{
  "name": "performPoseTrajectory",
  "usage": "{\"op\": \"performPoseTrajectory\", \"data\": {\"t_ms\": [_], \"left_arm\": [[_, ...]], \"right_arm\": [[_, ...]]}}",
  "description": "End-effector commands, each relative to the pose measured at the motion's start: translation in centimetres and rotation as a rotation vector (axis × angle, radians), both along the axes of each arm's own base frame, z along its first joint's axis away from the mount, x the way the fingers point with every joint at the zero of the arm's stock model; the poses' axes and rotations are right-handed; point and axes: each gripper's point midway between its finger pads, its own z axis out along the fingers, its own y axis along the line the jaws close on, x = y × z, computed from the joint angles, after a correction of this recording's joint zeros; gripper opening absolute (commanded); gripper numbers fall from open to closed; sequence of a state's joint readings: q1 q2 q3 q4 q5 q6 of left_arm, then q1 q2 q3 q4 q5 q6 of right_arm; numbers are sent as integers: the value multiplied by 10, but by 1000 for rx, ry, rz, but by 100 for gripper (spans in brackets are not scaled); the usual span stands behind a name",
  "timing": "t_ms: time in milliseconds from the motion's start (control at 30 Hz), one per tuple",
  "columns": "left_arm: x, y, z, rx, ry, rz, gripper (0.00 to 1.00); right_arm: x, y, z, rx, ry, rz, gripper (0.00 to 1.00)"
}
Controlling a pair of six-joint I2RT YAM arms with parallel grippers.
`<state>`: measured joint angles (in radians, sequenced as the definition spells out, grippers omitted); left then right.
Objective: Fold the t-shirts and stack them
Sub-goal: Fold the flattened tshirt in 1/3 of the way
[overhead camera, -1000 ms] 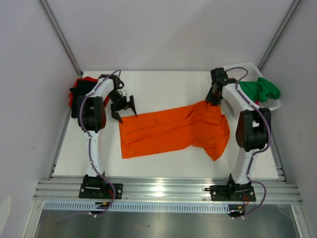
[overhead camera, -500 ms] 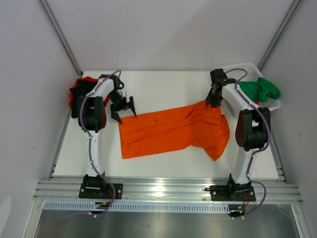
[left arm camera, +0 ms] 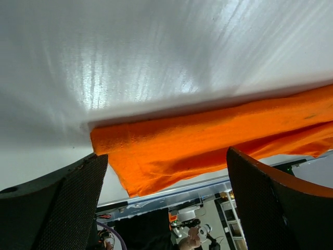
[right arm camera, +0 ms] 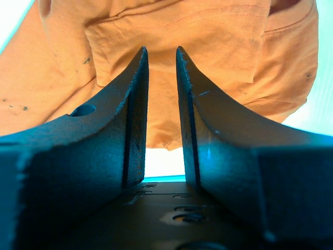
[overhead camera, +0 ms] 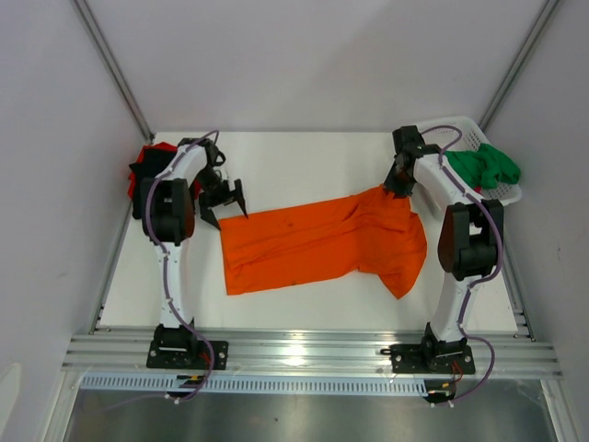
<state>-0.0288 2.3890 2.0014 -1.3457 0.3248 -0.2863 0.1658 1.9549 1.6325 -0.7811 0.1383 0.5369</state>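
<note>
Red and black t-shirts (overhead camera: pixel 145 168): heaped at far-left edge.
Left gripper (overhead camera: pixel 225 212): edged slightly left; jaws wide, empty, over a corner of the orange t-shirt (overhead camera: pixel 322 241); pinch likely next.
Orange t-shirt: centre, partly folded.
Right gripper (overhead camera: pixel 398 187): unmoved; narrowed, empty, above the orange t-shirt.
Green t-shirt (overhead camera: pixel 485 166): in basket (overhead camera: pixel 457 127).
Table (overhead camera: pixel 304 161): white, glossy.
Room: plain white walls.

The right claw (right arm camera: pixel 161 49) fills the lower frame, its two dark fingers (right arm camera: pixel 99 135) standing close with only a narrow slit between them. Their tips hover above the orange t-shirt (right arm camera: pixel 223 47), which lies unheld below them in soft folds, a stitched seam crossing near the top and a few small dark specks on the cloth. Bright bench (right arm camera: pixel 320 109) shows past the shirt's edges.
</note>
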Motion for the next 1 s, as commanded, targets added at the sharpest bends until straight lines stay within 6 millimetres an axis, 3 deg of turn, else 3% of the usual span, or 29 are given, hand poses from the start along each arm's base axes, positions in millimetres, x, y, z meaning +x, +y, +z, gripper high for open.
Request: {"op": "performPoseTrajectory", "data": {"t_ms": [0,367,500,600,667,700,733,767,833,867,933,967], "left_arm": [[3,12,4,29,-8,-4,98],[8,12,11,14,-32,20,96],[27,3,42,-40,-159,44,96],[46,-16,79,-161,-314,53,96],[51,-34,117,-288,-424,48,96],[60,-39,127,-324,-484,55,96],[61,-43,134,-353,-508,61,97],[60,-50,151,-409,-541,55,97],[62,-55,160,-449,-549,68,97],[64,-56,165,-459,-556,68,97],[64,-57,169,-466,-553,68,97],[63,-57,172,-466,-563,63,97]], "right_arm": [[9,-4,16,-9,-37,10,28],[12,-5,19,-6,-81,14,29],[13,-12,6,-15,-53,-6,29],[15,-8,-5,10,-51,-6,29],[18,9,-10,96,-91,23,29],[20,17,-1,136,-134,47,29],[33,35,10,204,-219,92,29],[32,58,18,308,-245,165,30],[36,86,28,435,-300,238,30],[30,112,35,518,-297,317,30],[33,137,42,563,-322,383,30],[25,160,47,588,-323,443,30]]}}
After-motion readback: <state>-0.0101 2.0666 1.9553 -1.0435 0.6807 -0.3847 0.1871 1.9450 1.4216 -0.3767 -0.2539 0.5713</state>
